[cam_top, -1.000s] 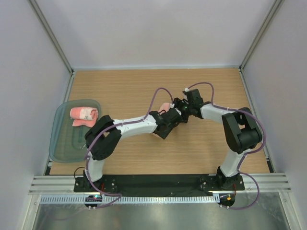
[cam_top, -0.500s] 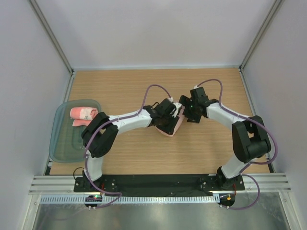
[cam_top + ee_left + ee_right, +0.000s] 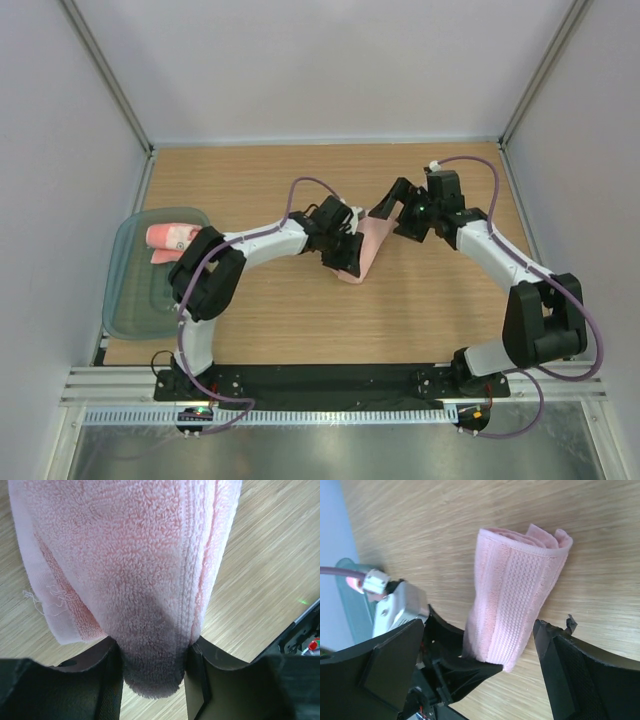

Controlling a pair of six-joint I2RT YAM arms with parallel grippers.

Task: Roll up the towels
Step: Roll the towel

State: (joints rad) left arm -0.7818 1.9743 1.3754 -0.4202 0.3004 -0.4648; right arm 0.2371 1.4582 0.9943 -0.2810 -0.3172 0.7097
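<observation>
Robot lab cell: grey panel walls [image 3: 60, 120], aluminium rail [image 3: 320, 383], two bolted arms [image 3: 270, 240].

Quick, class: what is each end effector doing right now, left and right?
The left end effector is closed on the pink towel.
The right end effector is open, holding nothing.

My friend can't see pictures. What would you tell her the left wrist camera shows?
A bundled pink terry towel is pinched between the black jaws of the left gripper, its thick end poking out toward the camera. A light wooden table lies behind it.
</observation>
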